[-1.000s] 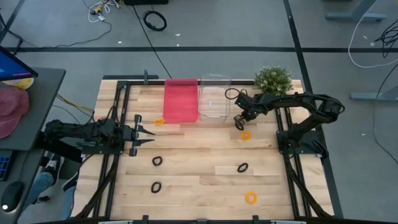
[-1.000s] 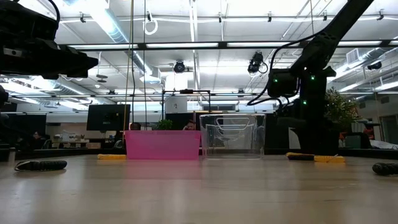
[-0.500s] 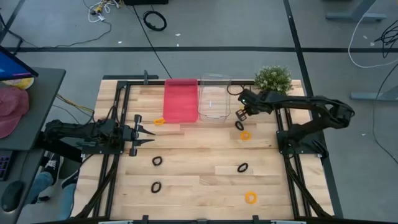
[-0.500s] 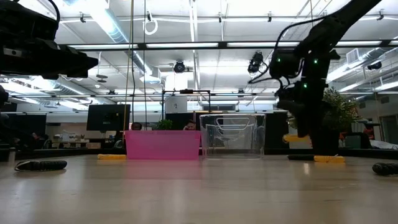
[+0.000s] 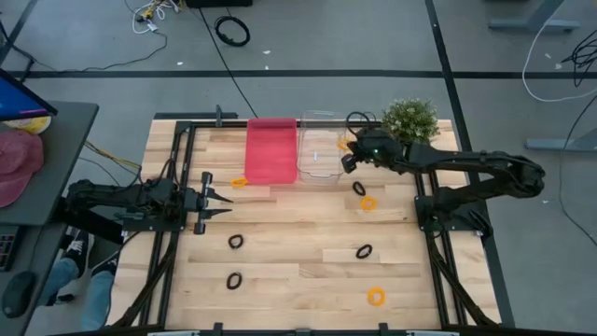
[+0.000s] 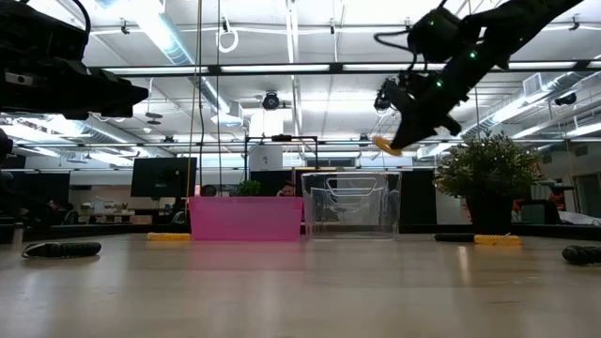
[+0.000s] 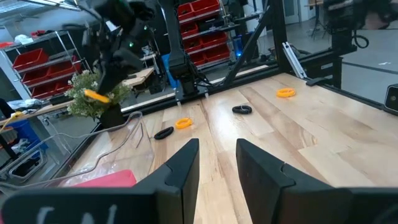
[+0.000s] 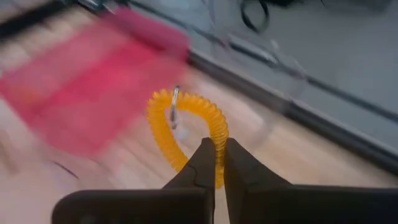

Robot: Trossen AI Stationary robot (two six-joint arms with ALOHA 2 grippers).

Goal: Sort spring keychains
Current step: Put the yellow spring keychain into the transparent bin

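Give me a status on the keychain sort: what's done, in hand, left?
Done: nothing shows inside the pink bin or the clear bin yet. In hand: the right gripper is shut on an orange keychain, lifted above the clear bin's right edge. Left: orange ones at and, black ones at and. The left gripper waits at the table's left side.

No text, label, brand, number or sign can be read in any view
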